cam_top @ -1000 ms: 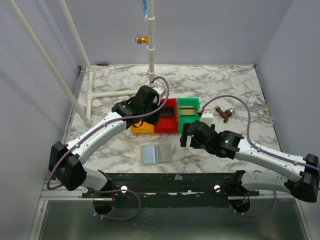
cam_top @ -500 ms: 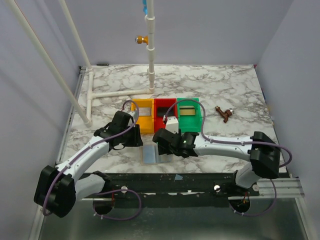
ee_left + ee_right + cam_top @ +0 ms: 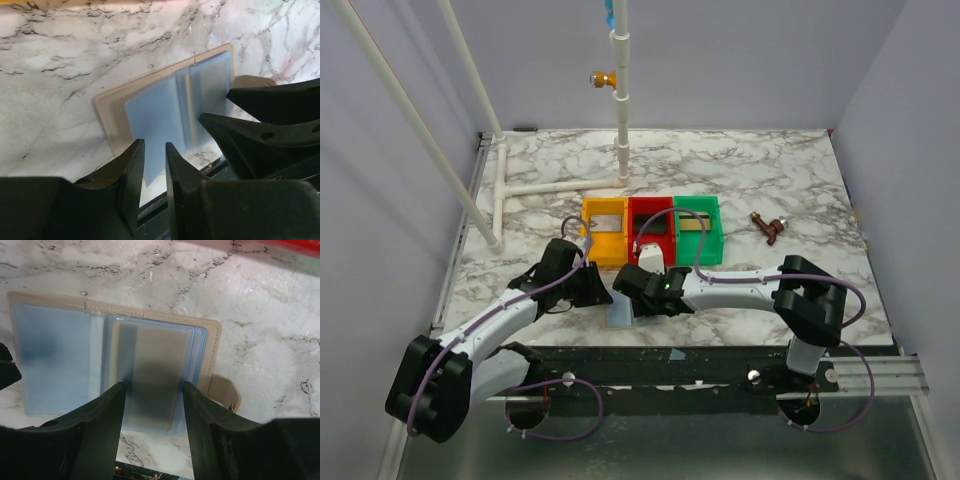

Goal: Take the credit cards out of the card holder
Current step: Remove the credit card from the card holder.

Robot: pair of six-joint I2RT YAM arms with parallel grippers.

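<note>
The card holder (image 3: pixel 60 360) lies open and flat near the table's front edge, blue sleeves up and tan rim around them (image 3: pixel 150 110) (image 3: pixel 620 316). A tan-grey rectangle (image 3: pixel 150 365) shows through its right sleeve; whether it is a card I cannot tell. My right gripper (image 3: pixel 152 390) hovers open, with one finger on each side of that sleeve. My left gripper (image 3: pixel 154 152) is over the left sleeve's near corner, its jaws narrowly apart and holding nothing. In the top view the left gripper (image 3: pixel 604 296) and the right gripper (image 3: pixel 632 294) meet over the holder. Credit cards lie in the trays.
Yellow (image 3: pixel 605 245), red (image 3: pixel 650 242) and green (image 3: pixel 698 243) trays stand in a row behind the holder, each with a flat card inside. The white housing on my right gripper is by the red tray. A brown object (image 3: pixel 769 228) lies at the right. White pipes (image 3: pixel 550 187) stand at the back left.
Both arms have swung from the trays down to the card holder at the front edge. Both pairs of jaws have narrowed, the right from wide open.
</note>
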